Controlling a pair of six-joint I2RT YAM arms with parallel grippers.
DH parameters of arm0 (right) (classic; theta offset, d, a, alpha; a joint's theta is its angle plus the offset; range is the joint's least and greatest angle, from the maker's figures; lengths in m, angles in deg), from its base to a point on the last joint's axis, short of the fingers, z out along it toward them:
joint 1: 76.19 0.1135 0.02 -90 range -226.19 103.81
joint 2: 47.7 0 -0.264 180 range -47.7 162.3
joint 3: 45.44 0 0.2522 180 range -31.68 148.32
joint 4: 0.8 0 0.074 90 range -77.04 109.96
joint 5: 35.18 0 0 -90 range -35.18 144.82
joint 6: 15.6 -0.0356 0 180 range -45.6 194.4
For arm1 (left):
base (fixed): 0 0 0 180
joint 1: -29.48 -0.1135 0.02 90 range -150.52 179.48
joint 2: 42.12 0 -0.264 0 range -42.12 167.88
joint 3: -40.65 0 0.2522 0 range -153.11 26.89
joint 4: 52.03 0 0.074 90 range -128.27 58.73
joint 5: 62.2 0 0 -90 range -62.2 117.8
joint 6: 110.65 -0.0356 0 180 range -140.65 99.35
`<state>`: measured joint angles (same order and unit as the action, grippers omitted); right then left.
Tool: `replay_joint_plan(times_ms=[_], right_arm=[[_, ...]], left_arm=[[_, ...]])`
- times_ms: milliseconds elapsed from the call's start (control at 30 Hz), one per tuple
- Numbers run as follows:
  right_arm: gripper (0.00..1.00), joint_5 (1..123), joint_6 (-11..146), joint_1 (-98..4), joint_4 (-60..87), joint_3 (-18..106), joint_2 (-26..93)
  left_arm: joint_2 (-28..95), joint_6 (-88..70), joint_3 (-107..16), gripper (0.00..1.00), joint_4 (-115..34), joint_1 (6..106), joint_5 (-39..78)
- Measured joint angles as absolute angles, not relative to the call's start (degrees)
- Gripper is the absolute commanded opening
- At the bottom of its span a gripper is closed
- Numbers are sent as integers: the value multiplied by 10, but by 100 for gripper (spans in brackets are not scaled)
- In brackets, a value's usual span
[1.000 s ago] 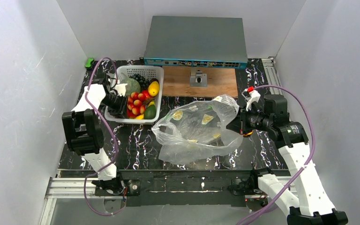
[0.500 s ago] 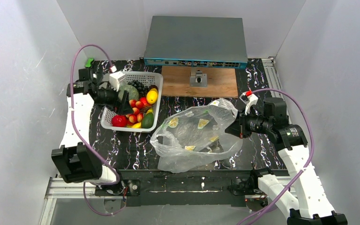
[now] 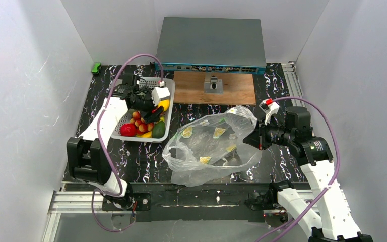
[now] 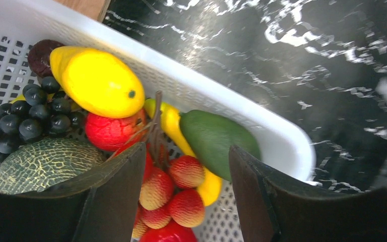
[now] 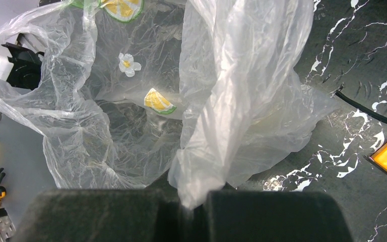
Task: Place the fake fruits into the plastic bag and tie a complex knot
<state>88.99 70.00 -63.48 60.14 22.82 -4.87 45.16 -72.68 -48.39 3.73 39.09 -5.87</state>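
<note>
- Stage: early, we judge. All the fake fruits point(image 3: 143, 123) we can see sit in the white basket point(image 3: 170, 112) at the left rear of the black marbled table point(image 3: 141, 159). None are in the plastic bag point(image 3: 209, 146).
- The bag lies crumpled on the table, centre-right and just right of the basket, with its mouth towards the basket. Through the clear film we see only printed lemon slices and a flower, no fruit.
- The left gripper point(image 4: 186, 151) is over the basket with its jaws apart and nothing in them. The red-orange cluster point(image 4: 174, 186) lies below the gap.
- Around the cluster are the yellow fruit point(image 4: 98, 83), green piece point(image 4: 214, 138), grape bunch point(image 4: 25, 116) and netted melon point(image 4: 45, 164).
- The left gripper looks lined up for a first pick, but we cannot tell whether it touches the cluster.
- The right gripper point(image 5: 184, 201) is clamped on a bunched edge of the bag at its right side. It lifts that edge off the table, which helps keep the mouth open.
- Left to do: carry every fruit from the basket into the bag, then gather the handle loops and tie the knot. No knot has been started.
</note>
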Motion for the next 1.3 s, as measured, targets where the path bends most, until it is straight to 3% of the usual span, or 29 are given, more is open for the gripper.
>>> replay_joint_plan(times_ms=[500, 700, 867, 1000, 1100, 1300], right_arm=[[1, 884, 701, -635, 611, 228, -48], [1, 884, 701, -635, 612, 228, -45], [1, 884, 701, -635, 614, 228, -38], [1, 884, 701, -635, 618, 228, -38], [1, 884, 701, -635, 622, 228, -38], [1, 882, 702, -635, 626, 228, -38]], left_arm=[[514, -891, -403, 48, -74, 393, -25], [517, -919, -390, 38, -103, 395, -17], [529, -920, -390, 36, -130, 397, -9], [532, -919, -388, 20, -142, 399, -3], [528, -917, -388, 2, -134, 399, -2], [490, -890, -404, 0, -51, 398, -7]])
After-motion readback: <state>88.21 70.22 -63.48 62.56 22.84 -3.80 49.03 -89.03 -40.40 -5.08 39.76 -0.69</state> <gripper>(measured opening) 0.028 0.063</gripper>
